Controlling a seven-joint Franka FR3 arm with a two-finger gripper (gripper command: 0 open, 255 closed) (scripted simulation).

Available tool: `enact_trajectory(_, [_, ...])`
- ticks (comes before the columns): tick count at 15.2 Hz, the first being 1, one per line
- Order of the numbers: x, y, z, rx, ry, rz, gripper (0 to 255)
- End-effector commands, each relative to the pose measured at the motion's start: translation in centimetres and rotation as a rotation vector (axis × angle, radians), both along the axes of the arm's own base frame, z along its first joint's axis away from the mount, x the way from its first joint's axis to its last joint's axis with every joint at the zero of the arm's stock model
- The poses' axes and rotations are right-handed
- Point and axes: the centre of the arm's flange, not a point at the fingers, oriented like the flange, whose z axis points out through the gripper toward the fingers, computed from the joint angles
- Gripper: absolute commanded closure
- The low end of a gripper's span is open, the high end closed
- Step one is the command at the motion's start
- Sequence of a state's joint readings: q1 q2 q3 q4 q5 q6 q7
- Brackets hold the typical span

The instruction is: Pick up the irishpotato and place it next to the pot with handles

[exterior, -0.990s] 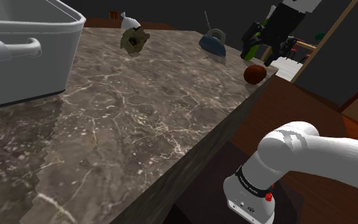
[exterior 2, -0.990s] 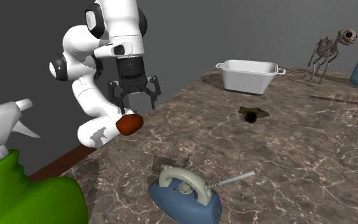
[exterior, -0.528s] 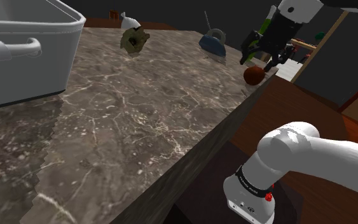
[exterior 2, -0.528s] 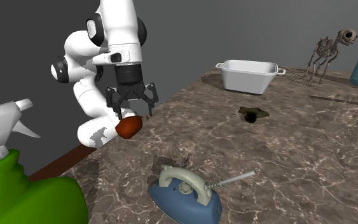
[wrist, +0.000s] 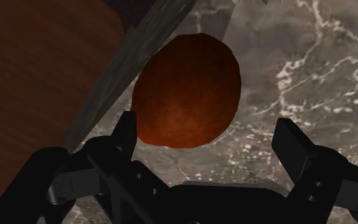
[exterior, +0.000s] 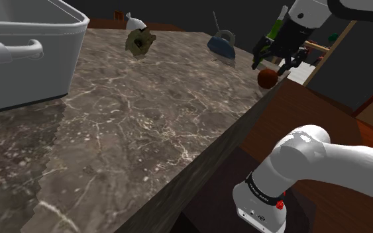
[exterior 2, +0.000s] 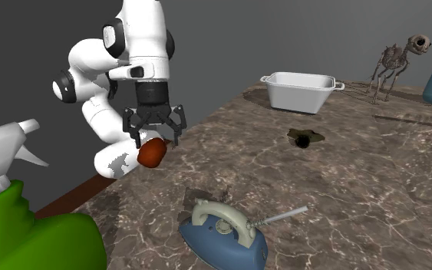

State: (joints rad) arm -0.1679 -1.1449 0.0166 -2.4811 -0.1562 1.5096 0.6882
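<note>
Lowered since the earlier frame, the gripper [exterior 2: 153, 136] stands wide around the reddish-brown potato [exterior 2: 152, 153], which lies at the worktop [exterior 2: 344, 192] edge, left-centre of the second exterior view; the white pot [exterior 2: 298, 90] sits upper right.

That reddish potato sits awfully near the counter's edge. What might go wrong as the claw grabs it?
1. The potato lies right at the edge of the counter; a nudge from the open gripper may roll it off.
2. It sits nearer one finger than the other, so closing might shove it sideways.
3. Being rounded, it may slip from the grip.
</note>
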Motion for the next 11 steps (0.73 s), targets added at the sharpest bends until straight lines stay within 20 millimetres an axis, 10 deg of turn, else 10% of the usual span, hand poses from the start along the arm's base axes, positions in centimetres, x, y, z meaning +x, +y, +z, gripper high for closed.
enact_trajectory(1, [0.5, 1.1, -1.1, 0.105, 0.002, 0.024, 255])
enact_trajectory(11, [0.5, 1.0, -0.4, 0.105, 0.002, 0.024, 255])
